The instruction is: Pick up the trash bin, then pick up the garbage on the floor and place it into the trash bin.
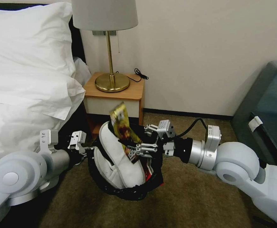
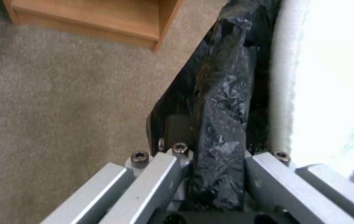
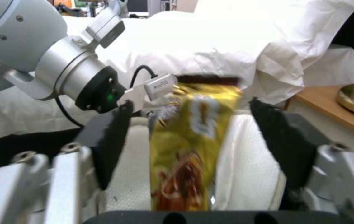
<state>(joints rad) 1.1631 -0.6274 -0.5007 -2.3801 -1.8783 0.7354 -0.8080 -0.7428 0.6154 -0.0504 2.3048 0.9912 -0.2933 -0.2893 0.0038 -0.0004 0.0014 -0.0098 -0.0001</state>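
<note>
Two pincers work: head view shows left gripper (image 1: 81, 148) pinching trash bin (image 1: 126, 190) rim; right gripper (image 1: 141, 139) spread beside gold wrapper (image 1: 122, 122). Left wrist: liner clamped. Right wrist: wrapper between parted pads, may topple into bin.

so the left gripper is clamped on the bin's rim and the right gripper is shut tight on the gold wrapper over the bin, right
Not quite. The left gripper is clamped on the trash bin rim, but the right gripper is open: the right wrist view shows its fingers spread apart on either side of the gold wrapper, not touching it, over the bin.
</note>
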